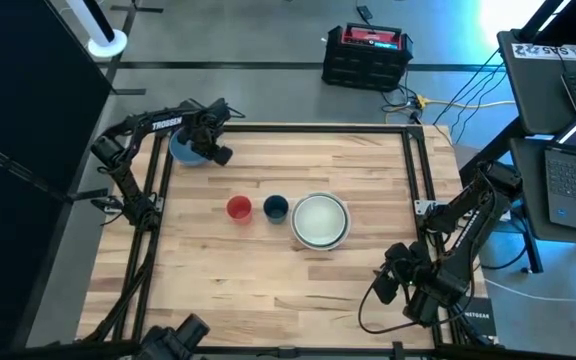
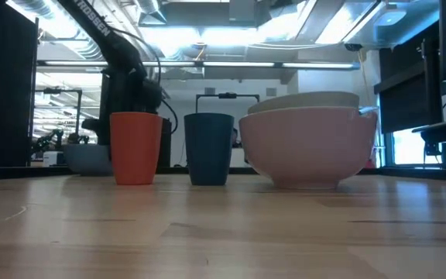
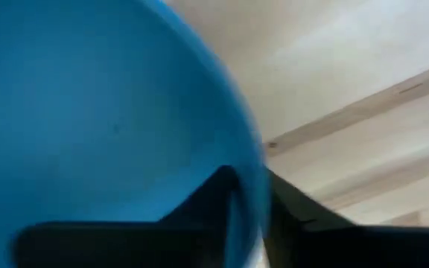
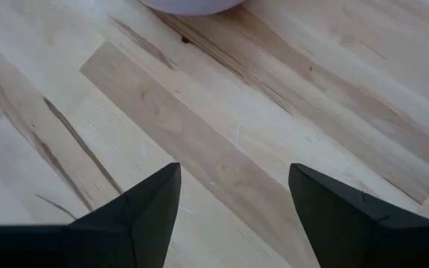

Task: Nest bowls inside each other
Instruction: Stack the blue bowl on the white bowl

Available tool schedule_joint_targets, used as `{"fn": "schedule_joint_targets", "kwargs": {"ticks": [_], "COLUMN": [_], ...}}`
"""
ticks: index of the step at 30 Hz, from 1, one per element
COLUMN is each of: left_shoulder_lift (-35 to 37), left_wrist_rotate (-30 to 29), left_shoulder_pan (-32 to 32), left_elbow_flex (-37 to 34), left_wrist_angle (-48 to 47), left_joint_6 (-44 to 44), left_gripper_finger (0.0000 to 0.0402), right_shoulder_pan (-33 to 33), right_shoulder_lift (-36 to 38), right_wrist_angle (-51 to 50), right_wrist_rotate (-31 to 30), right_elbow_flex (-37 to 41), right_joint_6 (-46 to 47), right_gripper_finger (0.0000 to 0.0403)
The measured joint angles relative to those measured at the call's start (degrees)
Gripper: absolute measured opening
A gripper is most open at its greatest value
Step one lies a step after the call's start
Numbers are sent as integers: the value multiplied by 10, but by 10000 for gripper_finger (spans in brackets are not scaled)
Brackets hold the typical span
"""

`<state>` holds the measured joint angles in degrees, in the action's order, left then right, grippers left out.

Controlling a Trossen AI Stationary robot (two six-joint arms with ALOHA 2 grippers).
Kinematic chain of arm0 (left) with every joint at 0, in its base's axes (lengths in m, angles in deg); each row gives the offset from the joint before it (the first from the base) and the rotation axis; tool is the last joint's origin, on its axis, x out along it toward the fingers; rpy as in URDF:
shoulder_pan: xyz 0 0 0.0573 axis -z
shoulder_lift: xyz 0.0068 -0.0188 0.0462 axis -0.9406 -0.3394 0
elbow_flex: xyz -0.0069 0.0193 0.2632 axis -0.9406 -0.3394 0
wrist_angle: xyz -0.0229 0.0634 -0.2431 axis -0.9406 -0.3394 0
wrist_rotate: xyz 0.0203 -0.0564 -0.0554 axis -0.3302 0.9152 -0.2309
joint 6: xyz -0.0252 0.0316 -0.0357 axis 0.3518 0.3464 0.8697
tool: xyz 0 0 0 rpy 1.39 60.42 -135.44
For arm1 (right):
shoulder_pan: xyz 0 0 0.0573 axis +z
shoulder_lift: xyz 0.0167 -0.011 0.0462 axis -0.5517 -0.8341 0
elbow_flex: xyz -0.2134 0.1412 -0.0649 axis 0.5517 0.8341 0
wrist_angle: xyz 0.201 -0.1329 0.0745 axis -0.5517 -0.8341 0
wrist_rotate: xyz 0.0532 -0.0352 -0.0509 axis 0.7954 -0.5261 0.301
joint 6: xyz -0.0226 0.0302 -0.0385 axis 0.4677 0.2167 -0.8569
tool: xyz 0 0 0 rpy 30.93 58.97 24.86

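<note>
A light blue bowl (image 1: 185,150) stands at the table's far left, its base on the wood (image 2: 87,160). My left gripper (image 1: 208,150) reaches down onto its right rim, shut on it (image 3: 248,182). A tiny red cup (image 1: 238,207) and a tiny navy cup (image 1: 275,207) stand side by side mid-table. To their right sits a stack of wide bowls (image 1: 320,220), a pale one nested inside a pink one (image 2: 308,147). My right gripper (image 1: 390,272) hangs open near the table's near right corner, over bare wood (image 4: 233,175). My left gripper has the light blue bowl's rim (image 3: 253,160) between its fingers, one finger inside the bowl (image 3: 211,197) and one outside (image 3: 293,212). The fingers come from above, pointing down. The bowl's base rests on the table.
A black frame rail (image 1: 413,170) runs along the table's right side and another along the left (image 1: 153,200). Bare wood lies between the tiny cups and the table's near edge. The stack's edge shows at the far side of the right wrist view (image 4: 192,6).
</note>
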<state>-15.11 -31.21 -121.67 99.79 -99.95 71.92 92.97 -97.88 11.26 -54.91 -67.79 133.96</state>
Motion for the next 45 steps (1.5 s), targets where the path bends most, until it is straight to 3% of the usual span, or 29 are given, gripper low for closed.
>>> {"fn": "schedule_joint_targets", "kwargs": {"ticks": [6,20,25,29,36,45], "left_shoulder_lift": [21,19,-43,-107,-234,-278], "left_wrist_rotate": [-31,16,8,3,2,2], "left_shoulder_pan": [43,450,554,588,579,581], "left_elbow_flex": [49,397,469,527,657,664], "left_wrist_angle": [-28,-100,-102,-71,-108,-143], "left_joint_6": [-42,-232,-228,-223,-226,-270], "left_gripper_finger": [1,0,0,0,0,0], "right_shoulder_pan": [0,0,1,1,1,1], "right_shoulder_lift": [1,2,2,2,2,2], "right_wrist_angle": [0,-13,-9,6,20,28], "right_wrist_rotate": [0,-11,-11,-11,0,7], "right_elbow_flex": [0,17,32,43,46,46], "right_joint_6": [0,-44,-46,-47,-47,-46], "right_gripper_finger": [237,237,237,237,237,237]}}
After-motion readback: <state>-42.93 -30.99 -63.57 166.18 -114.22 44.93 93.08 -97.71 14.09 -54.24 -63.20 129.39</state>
